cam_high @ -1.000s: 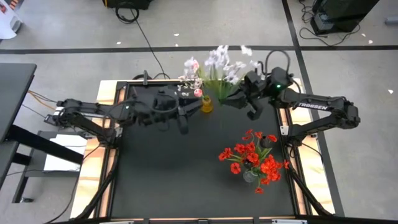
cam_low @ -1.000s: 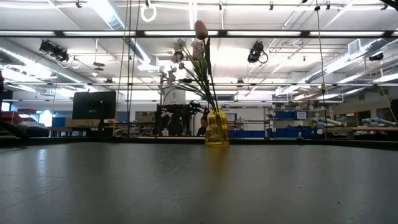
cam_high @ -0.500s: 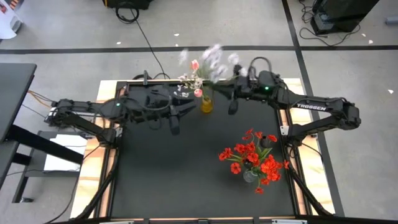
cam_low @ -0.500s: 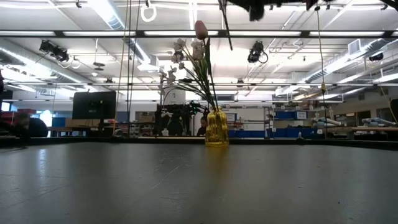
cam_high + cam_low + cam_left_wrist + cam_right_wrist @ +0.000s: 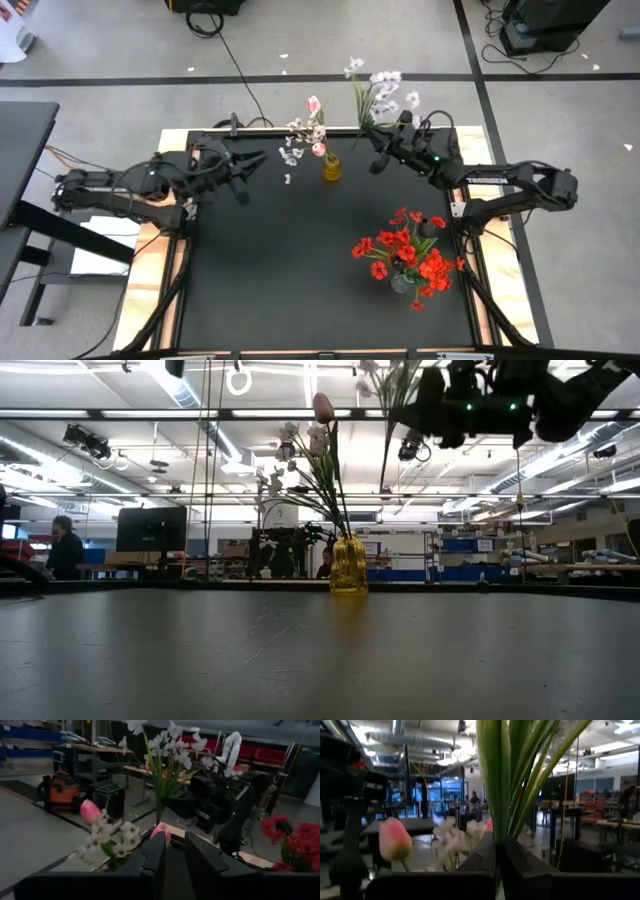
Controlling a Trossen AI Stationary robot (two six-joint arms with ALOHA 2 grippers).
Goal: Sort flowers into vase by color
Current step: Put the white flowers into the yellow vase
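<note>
Two arms up: right claw (image 5: pixel 376 152) is clenched on the green stems of a white blossom spray (image 5: pixel 380 90), held high just right of the yellow vase (image 5: pixel 332 167) at the desk's (image 5: pixel 300 290) far edge, where pink tulip buds (image 5: pixel 313 104) and small white blossoms already stand. Spray looks light, top-heavy and floppy, so gripping low on the stiff stems seems right. Left claw (image 5: pixel 247 160) hangs released left of the vase; those splayed stems crowd the neck, red flowers (image 5: pixel 405 255) sit well clear.
</note>
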